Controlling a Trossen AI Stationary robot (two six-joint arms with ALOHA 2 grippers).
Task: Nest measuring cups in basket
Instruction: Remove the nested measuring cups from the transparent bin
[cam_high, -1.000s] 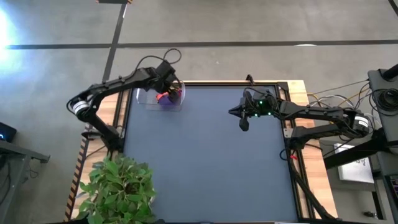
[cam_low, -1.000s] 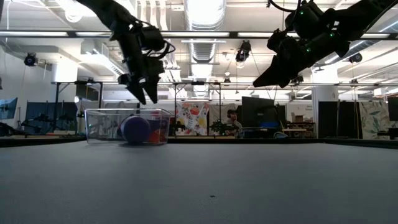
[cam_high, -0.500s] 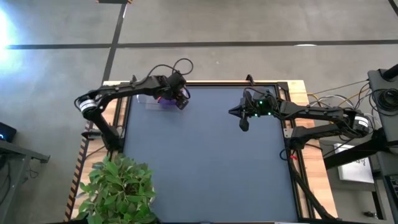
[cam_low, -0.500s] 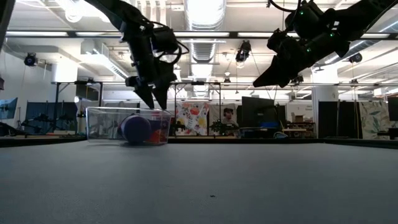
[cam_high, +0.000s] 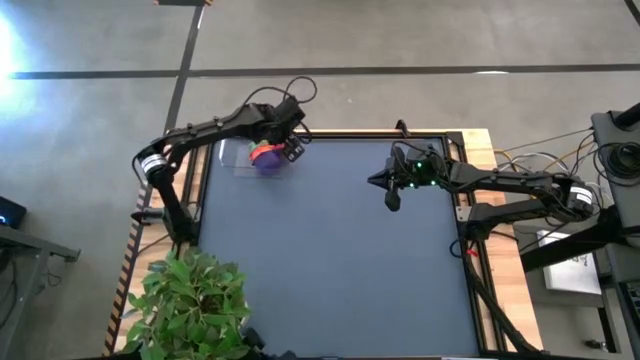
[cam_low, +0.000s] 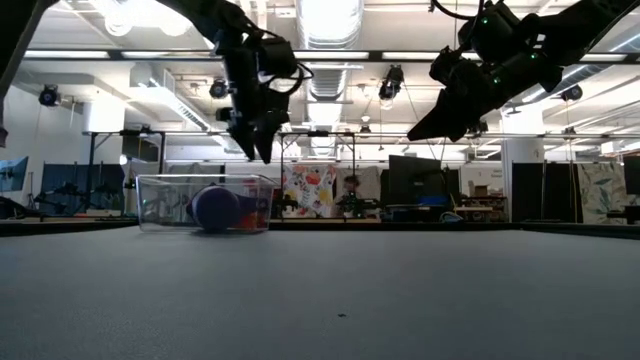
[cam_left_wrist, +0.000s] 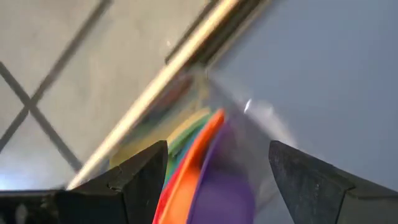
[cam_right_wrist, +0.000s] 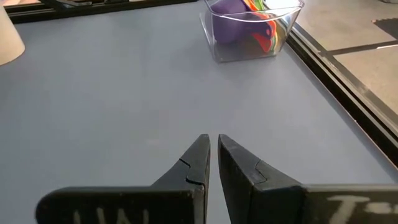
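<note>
Now L gripper (cam_low: 262, 150) open, empty, above basket (cam_low: 160, 203) w/ nested cups (cam_right_wrist: 249, 18), R gripper (cam_right_wrist: 213, 146) shut.

The left arm is reaching in from the left edge toward the far left corner of the surface, its elbow bent and its forearm running across to the wrist. The left hand (cam_low: 262, 150) is hanging above the surface, pointing downward, its two dark fingers (cam_left_wrist: 140, 180) spread wide apart — nothing is sitting between them. The right arm is stretching in from the right side, holding its right hand (cam_high: 392, 197) raised over the far right part of the surface, fingers (cam_right_wrist: 198, 163) pressed nearly together — empty.
</note>
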